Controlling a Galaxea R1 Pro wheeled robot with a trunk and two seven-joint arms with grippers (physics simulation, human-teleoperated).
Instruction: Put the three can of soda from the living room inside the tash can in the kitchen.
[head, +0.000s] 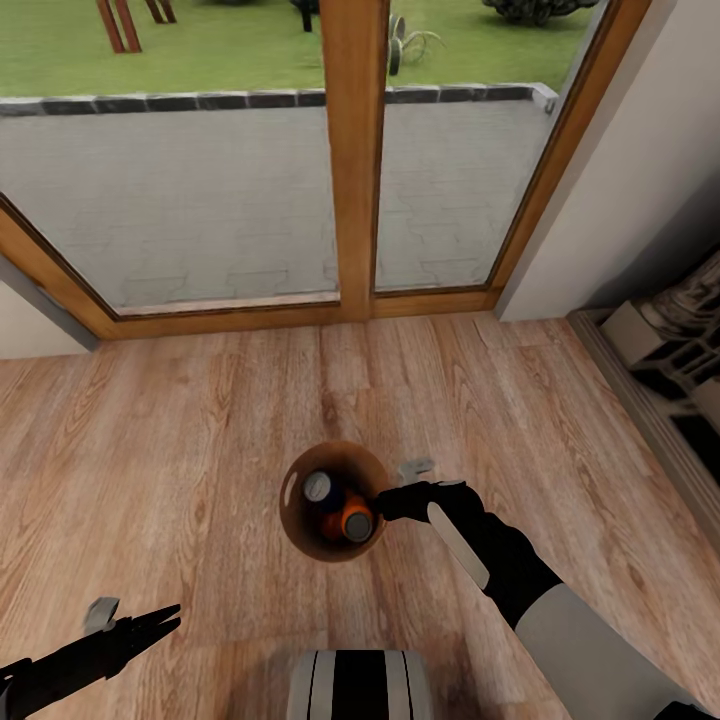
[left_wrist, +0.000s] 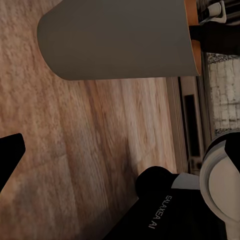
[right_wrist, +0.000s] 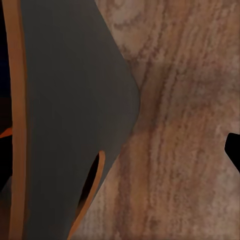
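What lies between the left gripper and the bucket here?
Only bare wooden floor: in the head view, nothing sits between the left gripper and the bucket. The left wrist view shows the same bare boards.

Wood-plank floor (head: 180, 440) runs to wood-framed glass doors (head: 355, 160), with paved patio (head: 180, 190) and lawn (head: 230, 45) beyond.

Ahead of you a wood-framed glass door (head: 355, 150) meets the plank floor (head: 180, 430). Through the glass you see grey paving (head: 190, 190), a dark stone kerb (head: 200, 101) and grass (head: 230, 45) beyond. To your right a pale wall (head: 640, 160) runs down to a dark ornate surround (head: 670, 350).
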